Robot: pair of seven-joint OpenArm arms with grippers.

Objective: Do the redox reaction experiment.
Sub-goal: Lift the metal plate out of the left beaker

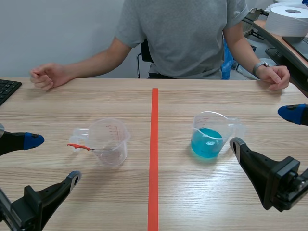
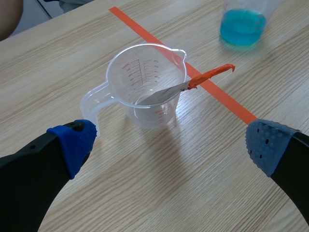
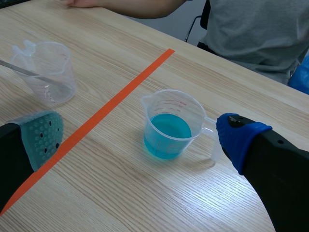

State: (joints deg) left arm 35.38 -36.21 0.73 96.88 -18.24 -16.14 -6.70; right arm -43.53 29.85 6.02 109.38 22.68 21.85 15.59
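Note:
A clear measuring cup [image 1: 109,141] stands left of the orange tape line, with a metal spatula inside it whose orange handle [image 1: 78,146] sticks out over the rim. My left gripper [image 1: 52,160] is open just in front of this cup [image 2: 145,87], and one blue pad [image 2: 75,142] lies close to the cup's handle. Right of the line is a second cup holding blue liquid [image 1: 208,139]. My right gripper [image 1: 264,129] is open beside that cup [image 3: 166,133], its blue pad [image 3: 236,135] next to the cup's handle.
A person sits across the table with one hand [image 1: 45,75] at the far left and the other hand [image 1: 274,77] at the far right. A black keyboard [image 1: 7,89] lies at the left edge. A white paper roll [image 1: 288,19] sits on a side desk.

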